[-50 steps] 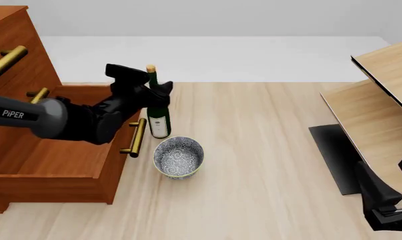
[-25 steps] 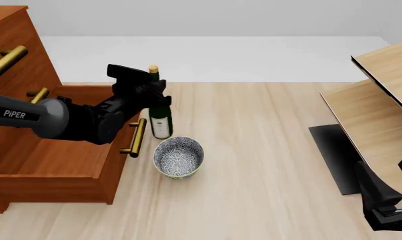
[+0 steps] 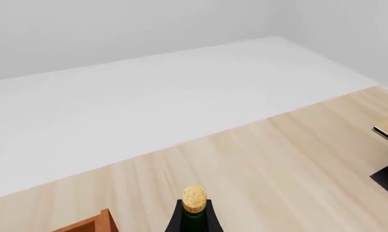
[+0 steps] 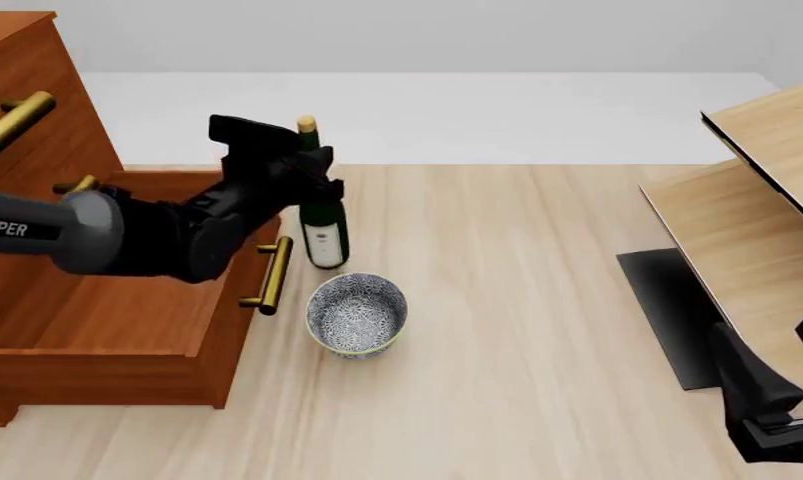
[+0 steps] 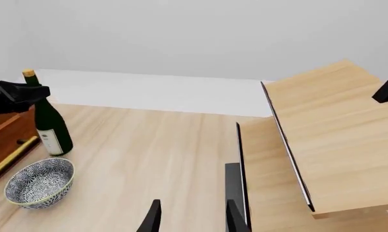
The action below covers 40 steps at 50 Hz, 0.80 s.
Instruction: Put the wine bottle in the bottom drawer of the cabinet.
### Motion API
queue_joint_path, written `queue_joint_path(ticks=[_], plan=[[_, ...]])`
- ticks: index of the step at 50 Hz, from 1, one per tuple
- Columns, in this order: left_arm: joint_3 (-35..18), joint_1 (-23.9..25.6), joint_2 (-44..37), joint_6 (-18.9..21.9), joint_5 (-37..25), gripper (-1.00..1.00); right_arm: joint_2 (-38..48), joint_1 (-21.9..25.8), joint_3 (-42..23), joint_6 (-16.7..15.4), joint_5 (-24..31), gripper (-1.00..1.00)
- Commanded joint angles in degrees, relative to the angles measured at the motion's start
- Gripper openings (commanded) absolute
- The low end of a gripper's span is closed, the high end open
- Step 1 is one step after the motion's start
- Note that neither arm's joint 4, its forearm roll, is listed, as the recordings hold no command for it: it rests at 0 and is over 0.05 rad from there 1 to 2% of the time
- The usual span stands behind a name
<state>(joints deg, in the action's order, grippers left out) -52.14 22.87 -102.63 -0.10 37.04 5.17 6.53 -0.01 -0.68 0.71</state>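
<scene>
The dark green wine bottle (image 4: 324,228) with its tan cork and white label stands upright just past the back right corner of the open bottom drawer (image 4: 108,310). My left gripper (image 4: 313,180) is shut on its neck below the cork. The left wrist view shows the wine bottle (image 3: 194,218) cork and neck top between dark fingers. The right wrist view shows the wine bottle (image 5: 50,123) beside the bottom drawer (image 5: 6,131). The reddish-brown cabinet (image 4: 28,110) rises at the left. My right gripper (image 5: 192,217) is open and holds nothing, low at the right (image 4: 768,345).
A round patterned bowl (image 4: 357,315) sits on the table just in front of the bottle, near the drawer's brass handle (image 4: 268,275). Pale wood slanted panels (image 4: 761,190) and a dark mat (image 4: 661,310) fill the right side.
The bottle has risen slightly with the left gripper, and its base now sits a little higher in the front view. The right arm has not moved.
</scene>
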Motion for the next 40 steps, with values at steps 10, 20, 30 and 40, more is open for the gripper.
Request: queue_joint_path(ticks=[10,20,30,40], plan=[[-0.09,1.47,8.82,1.67,-2.81,-1.00,-0.77,0.09,0.00,-0.18,0.47,1.00],[-0.10,2.45,15.93,1.71,-5.85,-1.00,-1.28,0.10,-0.01,-0.14,0.56,1.00],[-0.53,1.68,22.20,1.89,-10.03,-1.00,-1.57,0.19,-0.02,-0.10,0.41,1.00],[-2.10,1.42,30.38,2.13,-16.31,-1.00,-1.95,0.47,-0.04,-0.04,0.21,1.00]])
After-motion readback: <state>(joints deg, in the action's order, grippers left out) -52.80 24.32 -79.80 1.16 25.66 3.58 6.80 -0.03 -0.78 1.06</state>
